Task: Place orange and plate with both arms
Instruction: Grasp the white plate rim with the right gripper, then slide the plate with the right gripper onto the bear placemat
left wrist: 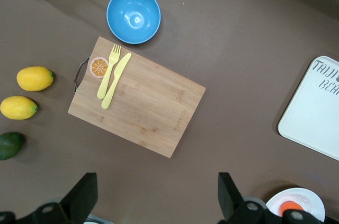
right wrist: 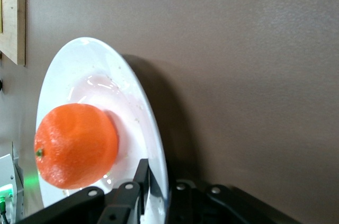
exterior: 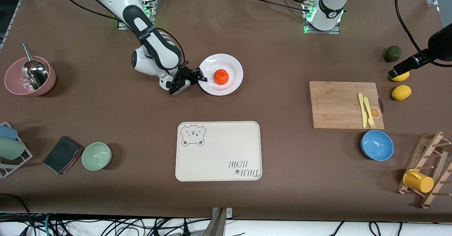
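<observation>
The white plate (exterior: pixel 233 66) lies in the middle of the table with the orange (exterior: pixel 221 77) on it. My right gripper (exterior: pixel 198 78) is shut on the plate's rim at the edge toward the right arm's end. In the right wrist view one finger lies on top of the rim (right wrist: pixel 142 179), the plate (right wrist: pixel 90 65) carries the orange (right wrist: pixel 74 144), and a dark shadow lies under the rim. My left gripper (exterior: pixel 396 72) is open and empty, up in the air over the lemons. Its fingertips (left wrist: pixel 79 197) stand wide apart in the left wrist view.
A cream bear-print tray (exterior: pixel 219 151) lies nearer to the front camera than the plate. A wooden cutting board (exterior: pixel 335 105) with a yellow knife and fork, a blue bowl (exterior: pixel 377 145), two lemons (exterior: pixel 401 92) and an avocado (exterior: pixel 392 53) are toward the left arm's end. A green bowl (exterior: pixel 96 156) and a pink bowl (exterior: pixel 30 75) are toward the right arm's end.
</observation>
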